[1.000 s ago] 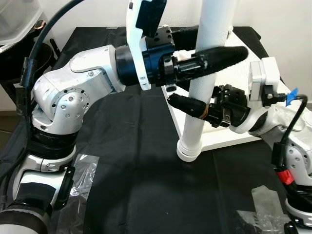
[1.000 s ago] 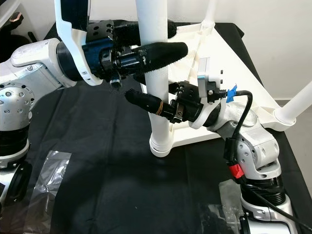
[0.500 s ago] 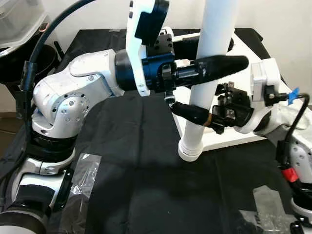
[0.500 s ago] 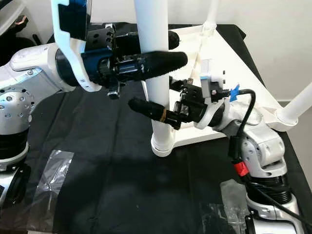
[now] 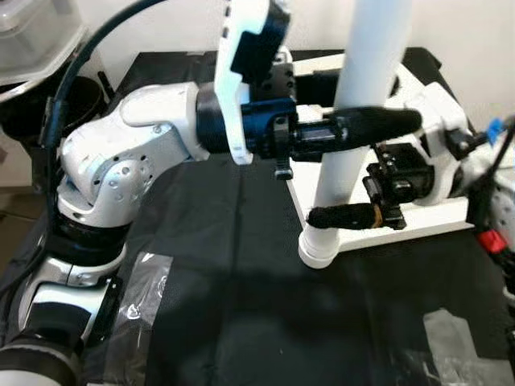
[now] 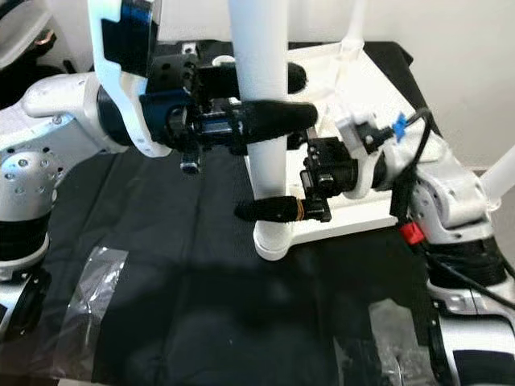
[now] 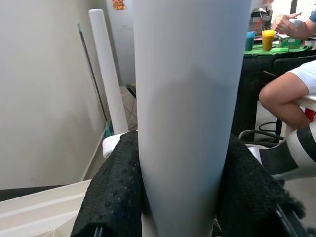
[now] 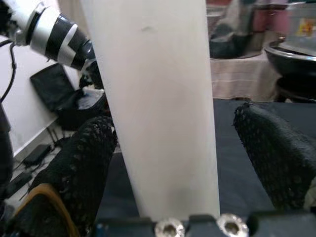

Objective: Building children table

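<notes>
The white leg [image 5: 354, 129] runs out of frame above; the left pincer [image 5: 366, 125] clamps it, and the right pincer [image 8: 163, 158] straddles it lower, one finger clear.

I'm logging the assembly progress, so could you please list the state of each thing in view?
table leg: upright, foot at the near corner of the tabletop
tabletop: lying flat on the black cloth
left gripper: shut on the table leg, higher up
right gripper: open around the table leg, near its foot
plastic bag: lying flat on the cloth
</notes>
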Available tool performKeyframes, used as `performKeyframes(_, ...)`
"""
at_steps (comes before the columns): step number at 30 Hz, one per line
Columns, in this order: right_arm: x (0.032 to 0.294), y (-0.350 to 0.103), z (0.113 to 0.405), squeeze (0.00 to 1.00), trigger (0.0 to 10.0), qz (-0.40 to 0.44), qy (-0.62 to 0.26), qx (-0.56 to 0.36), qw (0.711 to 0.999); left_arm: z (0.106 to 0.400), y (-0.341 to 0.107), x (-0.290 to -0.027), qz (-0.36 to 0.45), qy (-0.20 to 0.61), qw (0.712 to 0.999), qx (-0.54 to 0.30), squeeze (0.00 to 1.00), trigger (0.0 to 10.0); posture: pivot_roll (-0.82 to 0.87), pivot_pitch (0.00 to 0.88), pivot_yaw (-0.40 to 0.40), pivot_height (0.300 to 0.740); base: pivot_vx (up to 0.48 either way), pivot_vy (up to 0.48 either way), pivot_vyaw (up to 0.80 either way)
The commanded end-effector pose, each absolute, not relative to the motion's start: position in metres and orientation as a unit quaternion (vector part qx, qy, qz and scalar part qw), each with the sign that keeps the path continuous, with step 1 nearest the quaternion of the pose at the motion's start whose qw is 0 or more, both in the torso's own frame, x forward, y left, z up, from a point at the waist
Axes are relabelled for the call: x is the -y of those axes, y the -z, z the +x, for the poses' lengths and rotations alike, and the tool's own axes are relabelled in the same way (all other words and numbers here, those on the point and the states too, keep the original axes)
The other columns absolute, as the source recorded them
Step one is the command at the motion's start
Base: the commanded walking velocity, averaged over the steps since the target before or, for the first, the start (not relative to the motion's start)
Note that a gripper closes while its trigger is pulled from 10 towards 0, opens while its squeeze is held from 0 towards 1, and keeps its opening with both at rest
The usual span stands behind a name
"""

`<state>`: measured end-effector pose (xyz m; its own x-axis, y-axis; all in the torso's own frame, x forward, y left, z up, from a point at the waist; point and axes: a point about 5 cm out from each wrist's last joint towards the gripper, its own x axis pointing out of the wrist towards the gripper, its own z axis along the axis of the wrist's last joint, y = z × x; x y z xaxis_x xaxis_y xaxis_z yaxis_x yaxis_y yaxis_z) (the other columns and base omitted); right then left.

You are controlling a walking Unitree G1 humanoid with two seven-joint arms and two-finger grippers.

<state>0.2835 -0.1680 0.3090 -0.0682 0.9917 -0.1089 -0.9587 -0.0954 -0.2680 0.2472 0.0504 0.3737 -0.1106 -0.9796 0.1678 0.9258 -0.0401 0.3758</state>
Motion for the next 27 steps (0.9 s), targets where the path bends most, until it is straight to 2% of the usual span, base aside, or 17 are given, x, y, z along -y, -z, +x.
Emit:
performKeyframes(1, 0.167, -0.312, 0.283, 0.0, 10.0, -0.154, -0.74, 0.053, 0.653, 0.253, -0.36, -0.044, 0.081, 0.725, 0.666, 0.154, 0.0, 0.0, 0.07, 0.196, 0.068, 0.74, 0.0, 0.0, 0.0)
performKeyframes(5, 0.166, -0.316, 0.288, 0.0, 10.0, -0.165, -0.752, 0.046, 0.637, 0.253, -0.36, -0.041, 0.086, 0.734, 0.656, 0.15, 0.0, 0.0, 0.08, 0.208, 0.081, 0.74, 0.0, 0.0, 0.0)
performKeyframes(15, 0.14, -0.312, 0.296, 0.0, 10.0, -0.167, -0.788, 0.059, 0.589, 0.248, -0.359, -0.041, 0.089, 0.745, 0.643, 0.151, 0.0, 0.0, 0.09, 0.225, 0.098, 0.74, 0.0, 0.0, 0.0)
performKeyframes(16, 0.138, -0.31, 0.295, 0.0, 5.8, -0.166, -0.793, 0.056, 0.584, 0.248, -0.359, -0.041, 0.089, 0.746, 0.642, 0.151, 0.0, 0.0, 0.09, 0.227, 0.1, 0.74, 0.0, 0.0, 0.0)
performKeyframes(17, 0.135, -0.308, 0.295, 0.0, 5.2, -0.165, -0.796, 0.052, 0.579, 0.248, -0.359, -0.04, 0.089, 0.747, 0.642, 0.151, 0.0, 0.0, 0.09, 0.227, 0.1, 0.74, 0.0, 0.0, 0.0)
performKeyframes(18, 0.134, -0.307, 0.295, 0.0, 0.0, -0.165, -0.798, 0.049, 0.577, 0.249, -0.359, -0.04, 0.089, 0.747, 0.641, 0.151, 0.0, 0.0, 0.08, 0.229, 0.101, 0.74, 0.0, 0.0, 0.0)
performKeyframes(27, 0.14, -0.307, 0.297, 0.0, 0.0, -0.172, -0.793, 0.042, 0.583, 0.25, -0.358, -0.04, 0.089, 0.748, 0.64, 0.153, 0.0, 0.0, 0.08, 0.227, 0.102, 0.74, 0.0, 0.0, 0.0)
